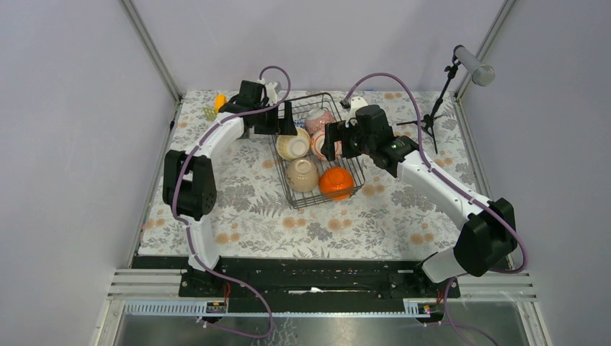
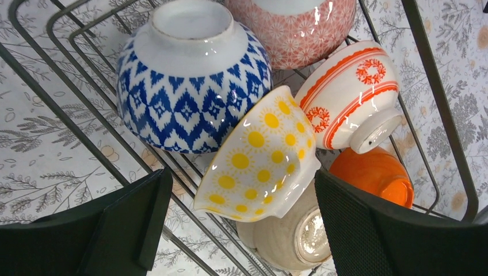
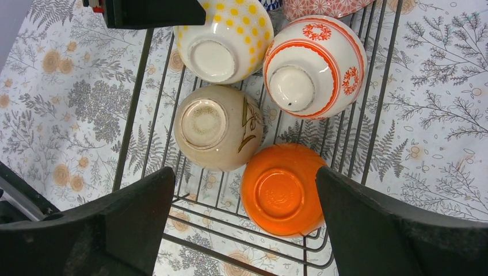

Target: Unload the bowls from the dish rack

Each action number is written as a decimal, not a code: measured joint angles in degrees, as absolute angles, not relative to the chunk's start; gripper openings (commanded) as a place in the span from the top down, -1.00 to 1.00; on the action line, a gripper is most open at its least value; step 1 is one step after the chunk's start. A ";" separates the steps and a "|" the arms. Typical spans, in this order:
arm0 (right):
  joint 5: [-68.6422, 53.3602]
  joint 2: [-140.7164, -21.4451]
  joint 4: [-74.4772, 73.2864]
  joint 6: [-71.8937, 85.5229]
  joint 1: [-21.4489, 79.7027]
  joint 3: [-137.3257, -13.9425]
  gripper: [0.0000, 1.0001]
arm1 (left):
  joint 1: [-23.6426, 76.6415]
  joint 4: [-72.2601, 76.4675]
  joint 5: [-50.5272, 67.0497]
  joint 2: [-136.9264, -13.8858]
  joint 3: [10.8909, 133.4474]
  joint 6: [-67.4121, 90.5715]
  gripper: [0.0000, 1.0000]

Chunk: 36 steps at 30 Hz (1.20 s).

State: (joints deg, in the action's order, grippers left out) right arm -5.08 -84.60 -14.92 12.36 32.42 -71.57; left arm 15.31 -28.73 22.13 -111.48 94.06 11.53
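At the upper left of the left wrist view — blue-white bowl [image 2: 190, 86], a sliver from the right.

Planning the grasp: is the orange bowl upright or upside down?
Upside down: the orange bowl rests rim-down, its foot ring facing up toward the right wrist camera.

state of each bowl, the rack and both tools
blue bowl: upside down
pink bowl: upside down
yellow bowl: upside down, tilted
red bowl: upside down, tilted
beige bowl: upside down
orange bowl: upside down
rack: holds all six
left tool: open
right tool: open
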 measured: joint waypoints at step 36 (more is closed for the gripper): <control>-5.02 -84.60 -15.05 11.55 32.42 -71.59 -0.99 | 17.02 -33.54 23.42 -113.69 95.29 9.10 -0.89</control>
